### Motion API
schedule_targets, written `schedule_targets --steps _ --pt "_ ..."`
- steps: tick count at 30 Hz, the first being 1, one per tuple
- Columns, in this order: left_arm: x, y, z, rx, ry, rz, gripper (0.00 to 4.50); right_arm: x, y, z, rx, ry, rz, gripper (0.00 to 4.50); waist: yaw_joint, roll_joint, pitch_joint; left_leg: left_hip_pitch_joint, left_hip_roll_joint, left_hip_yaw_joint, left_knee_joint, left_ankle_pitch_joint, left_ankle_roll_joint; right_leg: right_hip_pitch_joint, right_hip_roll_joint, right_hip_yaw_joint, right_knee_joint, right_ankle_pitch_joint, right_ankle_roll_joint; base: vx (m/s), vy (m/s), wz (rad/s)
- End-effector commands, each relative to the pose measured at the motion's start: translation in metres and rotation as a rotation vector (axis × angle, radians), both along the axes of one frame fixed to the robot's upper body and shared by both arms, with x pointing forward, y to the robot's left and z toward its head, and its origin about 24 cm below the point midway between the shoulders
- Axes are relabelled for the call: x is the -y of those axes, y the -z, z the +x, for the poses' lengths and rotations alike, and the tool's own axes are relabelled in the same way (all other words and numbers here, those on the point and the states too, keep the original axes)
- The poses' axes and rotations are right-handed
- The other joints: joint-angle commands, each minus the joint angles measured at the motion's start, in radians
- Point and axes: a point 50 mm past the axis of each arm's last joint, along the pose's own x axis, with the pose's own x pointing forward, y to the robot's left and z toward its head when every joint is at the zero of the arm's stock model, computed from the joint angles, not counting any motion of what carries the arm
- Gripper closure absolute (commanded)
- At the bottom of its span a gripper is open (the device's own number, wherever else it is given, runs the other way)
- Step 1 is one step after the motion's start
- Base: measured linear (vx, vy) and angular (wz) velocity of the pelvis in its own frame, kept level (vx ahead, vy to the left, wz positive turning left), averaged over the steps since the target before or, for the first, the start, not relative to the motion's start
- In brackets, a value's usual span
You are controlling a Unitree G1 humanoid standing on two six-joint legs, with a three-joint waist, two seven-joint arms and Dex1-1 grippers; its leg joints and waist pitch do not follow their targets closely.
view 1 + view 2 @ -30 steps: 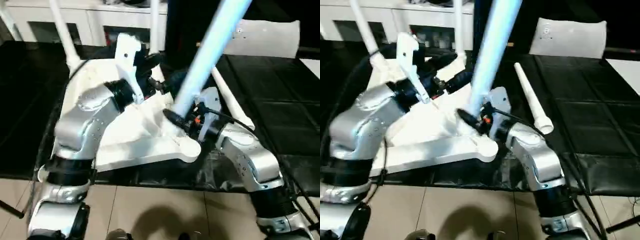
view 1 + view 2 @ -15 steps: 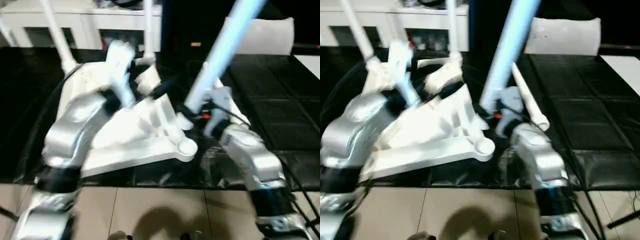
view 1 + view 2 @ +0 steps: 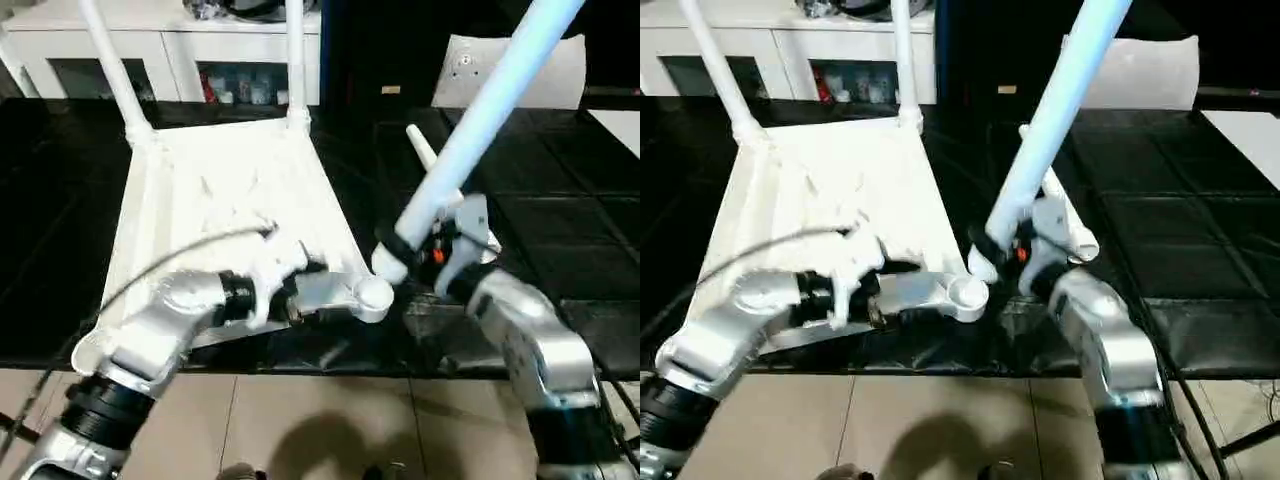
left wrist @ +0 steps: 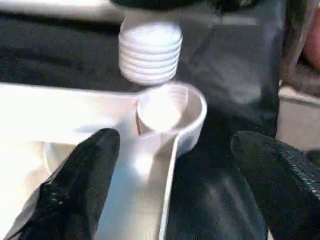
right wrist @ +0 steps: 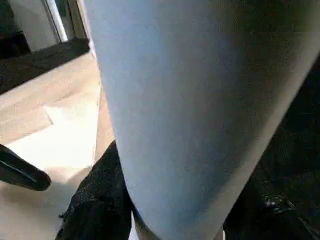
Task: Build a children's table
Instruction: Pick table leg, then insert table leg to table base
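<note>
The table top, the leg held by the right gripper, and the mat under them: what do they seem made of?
Table top: likely moulded white plastic, with ribs and a round socket. Leg: the same plastic, smooth, slightly glossy, with a threaded end. Mat: black, seamed, with a sheen; perhaps vinyl.

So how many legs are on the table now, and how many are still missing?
Two legs already stand in the far corners of the upside-down tabletop. The right gripper is holding a third leg, its threaded end just above the near corner socket, not yet in. A fourth leg lies on the black mat. The left gripper is open beside the socket.
</note>
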Motion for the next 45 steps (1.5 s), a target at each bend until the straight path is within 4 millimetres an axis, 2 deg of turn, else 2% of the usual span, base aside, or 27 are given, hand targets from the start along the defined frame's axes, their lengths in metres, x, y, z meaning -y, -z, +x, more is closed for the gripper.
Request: schedule_targets --steps 1,3,4,5,7,11,13,20,24,31,32,34,36,38,40,42,45 --pt "-0.001 0.006 0.002 0.013 -0.010 0.040 0.70 -0.004 -0.008 -0.002 0.032 -0.024 -0.011 2.59 -0.002 0.008 -0.068 0.013 -0.005 -0.002 -0.078 -0.339 -0.009 0.051 -0.035 0.022 -0.109 -0.548 -0.030 0.000 0.000 0.00" --pt "-0.002 0.009 0.002 0.015 -0.005 0.077 0.77 -0.005 -0.007 -0.002 0.027 -0.025 -0.010 2.59 -0.005 0.008 -0.069 0.011 -0.005 -0.003 -0.078 -0.336 -0.006 0.052 -0.036 0.021 -0.107 -0.542 -0.034 0.000 0.000 0.00" --pt "-0.003 0.011 0.002 0.015 0.000 0.096 0.77 -0.006 -0.007 -0.003 0.025 -0.028 -0.009 2.59 -0.007 0.004 -0.070 0.008 -0.003 -0.004 -0.079 -0.327 -0.004 0.054 -0.037 0.022 -0.104 -0.530 -0.036 0.000 0.000 0.00" --pt "-0.004 0.012 0.002 0.008 -0.005 0.101 1.04 -0.007 -0.006 -0.004 0.025 -0.031 -0.007 2.59 -0.008 0.006 -0.070 0.008 -0.003 -0.003 -0.078 -0.325 -0.002 0.053 -0.036 0.024 -0.104 -0.524 -0.039 0.000 0.000 0.00" --pt "-0.004 0.012 0.003 0.006 -0.006 0.094 1.16 -0.008 -0.005 -0.005 0.026 -0.034 -0.012 2.59 -0.007 0.006 -0.072 0.006 -0.003 -0.003 -0.078 -0.307 0.000 0.054 -0.037 0.025 -0.100 -0.501 -0.045 0.000 0.000 0.00" --pt "-0.001 0.012 0.005 0.007 0.020 0.080 1.56 -0.010 -0.002 -0.008 0.011 -0.058 -0.026 2.59 -0.005 0.007 -0.072 0.006 0.001 -0.002 -0.080 -0.301 0.000 0.054 -0.037 0.028 -0.096 -0.455 -0.074 0.000 0.000 0.00" --pt "-0.001 0.012 0.005 0.008 0.025 0.079 1.56 -0.010 -0.002 -0.008 0.008 -0.062 -0.026 2.59 -0.004 0.007 -0.071 0.008 0.001 -0.001 -0.080 -0.310 0.000 0.054 -0.038 0.028 -0.095 -0.454 -0.079 0.000 0.000 0.00" --pt "-0.001 0.015 0.009 -0.008 0.059 0.089 2.15 -0.013 -0.001 -0.014 -0.037 -0.128 -0.006 2.59 -0.004 0.005 -0.068 0.011 -0.002 -0.001 -0.078 -0.329 0.003 0.052 -0.040 0.025 -0.107 -0.531 -0.050 0.000 0.000 0.00" --pt "-0.001 0.016 0.010 -0.032 0.065 0.095 2.49 -0.015 -0.001 -0.015 -0.040 -0.156 -0.002 2.59 -0.006 0.004 -0.068 0.008 -0.002 -0.003 -0.079 -0.330 0.001 0.053 -0.040 0.024 -0.106 -0.535 -0.047 0.000 0.000 0.00" --pt "-0.005 0.020 0.010 -0.076 0.076 0.140 2.89 -0.016 -0.002 -0.016 -0.045 -0.169 -0.006 2.59 -0.005 0.005 -0.068 0.009 0.000 -0.003 -0.080 -0.324 0.001 0.051 -0.040 0.025 -0.105 -0.525 -0.052 0.000 0.000 0.00" --pt "-0.006 0.020 0.009 -0.079 0.079 0.146 3.11 -0.016 -0.002 -0.016 -0.045 -0.171 -0.006 2.59 -0.005 0.005 -0.068 0.009 0.000 -0.003 -0.080 -0.326 0.001 0.051 -0.040 0.025 -0.104 -0.520 -0.056 0.000 0.000 0.00" --pt "-0.007 0.021 0.009 -0.081 0.079 0.153 3.14 -0.017 -0.002 -0.016 -0.045 -0.172 -0.007 2.59 -0.005 0.005 -0.068 0.009 0.000 -0.003 -0.080 -0.327 0.001 0.051 -0.041 0.025 -0.104 -0.519 -0.057 0.000 0.000 0.00" --pt "-0.010 0.020 0.009 -0.085 0.078 0.155 3.50 -0.018 -0.002 -0.015 -0.044 -0.178 -0.010 2.59 -0.005 0.004 -0.067 0.009 0.000 -0.003 -0.081 -0.329 0.002 0.051 -0.041 0.025 -0.104 -0.525 -0.058 0.000 0.000 0.00" --pt "-0.012 0.019 0.009 -0.089 0.081 0.154 3.60 -0.020 -0.002 -0.013 -0.046 -0.187 -0.024 2.59 -0.005 0.005 -0.066 0.010 0.000 -0.003 -0.080 -0.333 0.000 0.049 -0.042 0.025 -0.107 -0.538 -0.056 0.000 0.000 0.00" --pt "-0.012 0.019 0.009 -0.090 0.082 0.154 3.60 -0.020 -0.001 -0.013 -0.049 -0.191 -0.025 2.59 -0.006 0.000 -0.066 0.010 -0.001 -0.002 -0.079 -0.335 0.000 0.049 -0.041 0.025 -0.107 -0.544 -0.054 0.000 0.000 0.00" --pt "-0.012 0.019 0.009 -0.093 0.083 0.151 3.95 -0.021 0.000 -0.013 -0.061 -0.199 -0.028 2.59 -0.005 0.003 -0.067 0.009 0.000 -0.003 -0.080 -0.327 -0.001 0.050 -0.042 0.026 -0.105 -0.536 -0.055 0.000 0.000 0.00" --pt "-0.012 0.019 0.008 -0.098 0.093 0.147 4.12 -0.023 0.003 -0.014 -0.092 -0.224 -0.037 2.59 -0.005 0.003 -0.068 0.007 0.001 -0.004 -0.082 -0.317 -0.001 0.053 -0.041 0.027 -0.101 -0.510 -0.063 0.000 0.000 0.00"
